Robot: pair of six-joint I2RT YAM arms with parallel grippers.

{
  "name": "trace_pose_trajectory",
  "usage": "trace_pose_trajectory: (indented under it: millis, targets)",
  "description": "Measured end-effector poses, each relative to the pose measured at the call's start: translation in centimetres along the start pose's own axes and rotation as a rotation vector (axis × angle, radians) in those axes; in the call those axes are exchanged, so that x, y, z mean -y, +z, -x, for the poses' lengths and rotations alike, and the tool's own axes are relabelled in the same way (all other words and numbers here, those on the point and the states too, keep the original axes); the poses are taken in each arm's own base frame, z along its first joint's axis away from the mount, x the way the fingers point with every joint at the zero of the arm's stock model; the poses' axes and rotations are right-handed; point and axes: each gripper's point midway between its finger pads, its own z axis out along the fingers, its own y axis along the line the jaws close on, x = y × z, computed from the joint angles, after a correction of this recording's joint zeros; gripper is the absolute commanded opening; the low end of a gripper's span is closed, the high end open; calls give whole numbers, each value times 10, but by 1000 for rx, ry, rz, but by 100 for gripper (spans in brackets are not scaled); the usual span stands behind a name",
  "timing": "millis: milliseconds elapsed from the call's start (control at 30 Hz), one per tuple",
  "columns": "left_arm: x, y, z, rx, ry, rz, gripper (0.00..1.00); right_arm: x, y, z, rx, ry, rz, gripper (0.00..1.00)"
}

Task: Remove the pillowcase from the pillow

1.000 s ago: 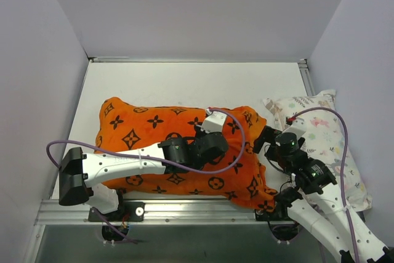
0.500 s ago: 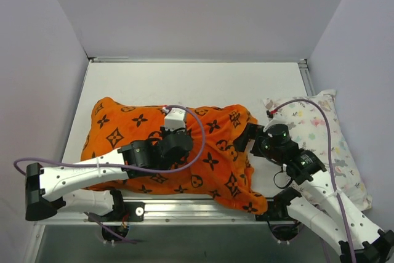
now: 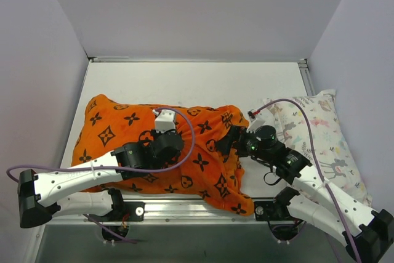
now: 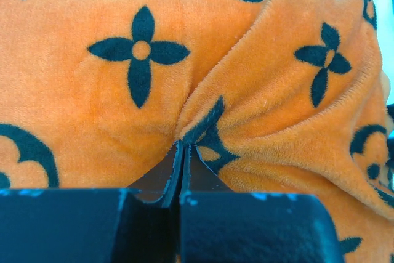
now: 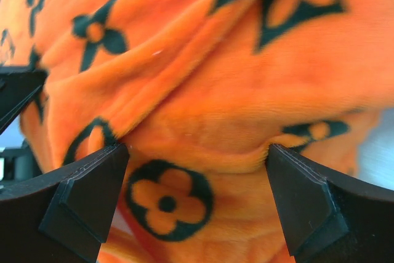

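Observation:
The orange pillowcase (image 3: 129,133) with black motifs lies bunched across the left and middle of the table. It fills the left wrist view (image 4: 258,90) and the right wrist view (image 5: 203,90). The plain white pillow is hidden; none of it shows. My left gripper (image 3: 161,135) rests on top of the pillowcase near its middle. In the left wrist view the left gripper (image 4: 183,147) is shut on a pinched fold of the orange fabric. My right gripper (image 3: 231,141) is open at the pillowcase's right end. In the right wrist view the right gripper (image 5: 194,183) has its jaws wide either side of a fabric ridge.
A floral and animal-print pillow (image 3: 323,143) lies along the right wall, under my right arm. White walls close in the table (image 3: 184,81) at left, back and right. A metal rail (image 3: 184,210) runs along the near edge, and the pillowcase's lower right corner hangs over it.
My left gripper has pulled leftward with the fabric in it, and the whole pillowcase has shifted left. My right gripper has followed leftward and stays open at the pillowcase's right end.

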Motion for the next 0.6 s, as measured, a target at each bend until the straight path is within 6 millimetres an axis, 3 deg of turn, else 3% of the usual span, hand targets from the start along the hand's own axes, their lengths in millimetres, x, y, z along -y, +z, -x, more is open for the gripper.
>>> trace_pose_trajectory:
  millis: [100, 167, 200, 233, 300, 333, 467, 600]
  targets:
    - [1, -2, 2, 2, -9, -11, 0, -15, 5, -8, -19, -21, 47, 100]
    - [1, -2, 0, -2, -6, -17, 0, -20, 9, -17, -42, -41, 55, 86]
    - [1, -1, -1, -6, -1, -20, 0, -20, 12, -20, -52, -48, 52, 73]
    - [1, -1, -3, -12, 8, -26, 0, -20, 15, -23, -59, -54, 45, 43]
    - [5, -2, -4, -20, 19, -44, 0, -18, 20, -28, -71, -49, 25, 24]
    - [7, -2, -4, -23, 26, -58, 25, -18, 22, -28, -70, -42, 21, 22]
    - [22, -8, -5, -34, 72, -128, 80, -22, 24, -25, -50, -16, 25, 17]
    - [56, -26, -2, -25, 113, -255, 96, -25, 27, -22, -44, 7, 25, 2]
